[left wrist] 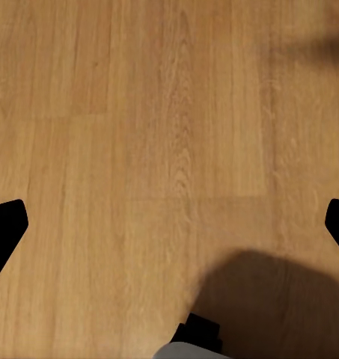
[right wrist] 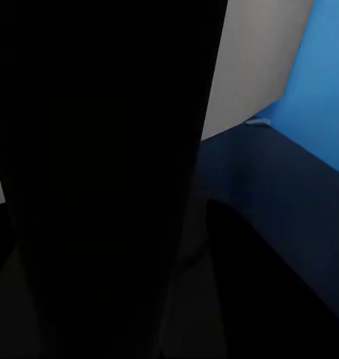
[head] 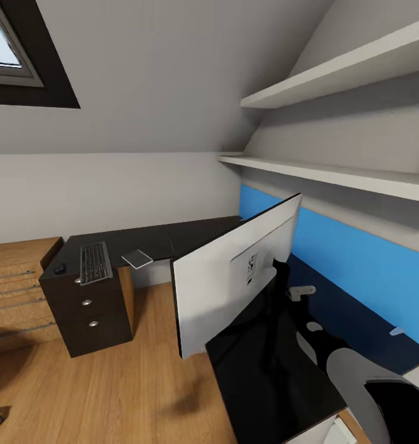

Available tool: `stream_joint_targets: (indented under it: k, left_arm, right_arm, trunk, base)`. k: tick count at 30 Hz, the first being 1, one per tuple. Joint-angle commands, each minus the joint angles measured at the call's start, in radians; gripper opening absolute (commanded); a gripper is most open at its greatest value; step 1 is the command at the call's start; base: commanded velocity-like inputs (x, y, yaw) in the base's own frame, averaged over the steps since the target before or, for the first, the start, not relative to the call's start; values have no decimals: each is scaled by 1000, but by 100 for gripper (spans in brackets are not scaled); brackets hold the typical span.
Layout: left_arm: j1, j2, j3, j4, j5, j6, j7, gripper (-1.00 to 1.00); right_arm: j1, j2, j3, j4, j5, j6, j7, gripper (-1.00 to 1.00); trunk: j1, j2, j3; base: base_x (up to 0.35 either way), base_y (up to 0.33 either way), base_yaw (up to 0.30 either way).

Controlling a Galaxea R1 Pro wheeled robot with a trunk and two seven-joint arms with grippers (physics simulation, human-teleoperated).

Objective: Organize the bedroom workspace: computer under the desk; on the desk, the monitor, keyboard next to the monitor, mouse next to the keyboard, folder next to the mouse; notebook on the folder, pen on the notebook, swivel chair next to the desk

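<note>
The monitor (head: 234, 280) shows its white back, slanted, over the near end of the dark desk (head: 172, 237), with its black stand (head: 276, 290) behind it. My right arm (head: 363, 382) reaches in toward that stand; the hand is lost in black there and in the right wrist view. Far along the desk lie the keyboard (head: 95, 262), the small dark mouse (head: 59, 268) to its left, and a flat grey folder or notebook (head: 137, 258) to its right. My left gripper (left wrist: 169, 224) hangs open over the wooden floor (left wrist: 139, 112). The chair, pen and computer are out of view.
A dark drawer unit (head: 89, 308) stands under the desk's far end, beside a wooden dresser (head: 15, 296). A blue wall panel (head: 357, 259) and two white shelves (head: 332, 176) run along the right. A glossy black slab (head: 271, 376) lies below the monitor.
</note>
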Motion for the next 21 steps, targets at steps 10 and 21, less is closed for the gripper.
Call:
stream_joint_targets:
  k: [10, 21]
  left_arm:
    - [-1, 0, -9, 0, 8, -3, 4, 100]
    - [-1, 0, -9, 0, 8, -3, 5, 100]
  right_arm:
    - [-2, -1, 20, 0, -3, 12, -3, -100]
    - [-3, -1, 21, -20, -3, 37, 3, -100]
  trunk:
    - [0, -1, -1]
    - [0, -1, -1]
  base:
    - [0, -29, 0]
    - [0, -265, 0]
